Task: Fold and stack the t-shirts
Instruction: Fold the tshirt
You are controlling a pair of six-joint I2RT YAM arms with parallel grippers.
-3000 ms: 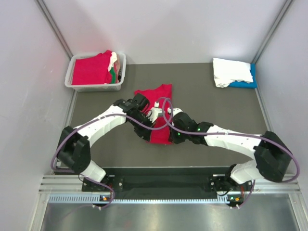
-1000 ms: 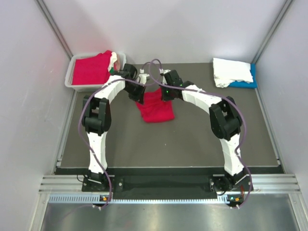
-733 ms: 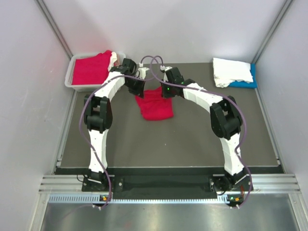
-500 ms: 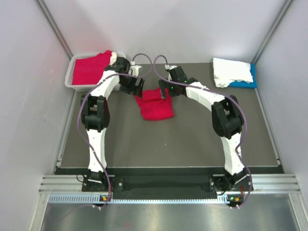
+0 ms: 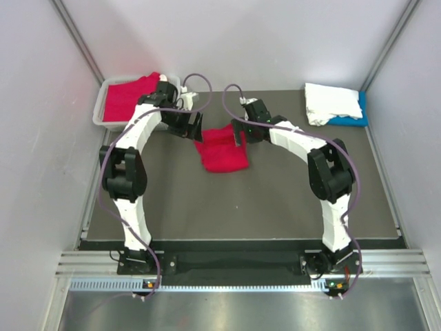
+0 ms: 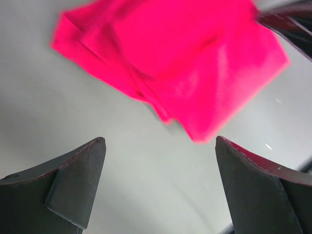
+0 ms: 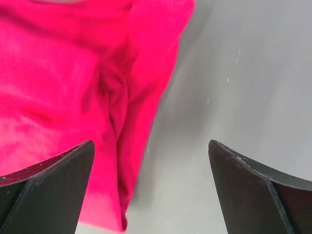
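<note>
Between left end effector (image 6: 159, 146) and right end effector (image 7: 151, 146), both released: red shirt (image 5: 222, 152), folded, on counter (image 5: 275, 200), not yet stacked. Far right, white shirt (image 5: 331, 100) atop blue shirt (image 5: 350, 121); left, tub (image 5: 131, 125) with more to fold.

red t-shirt (image 6: 170, 63): folded, layered edges showing, lying on the grey table (image 6: 73, 122)
left gripper (image 6: 159, 141): jaws wide apart, holding nothing
</note>
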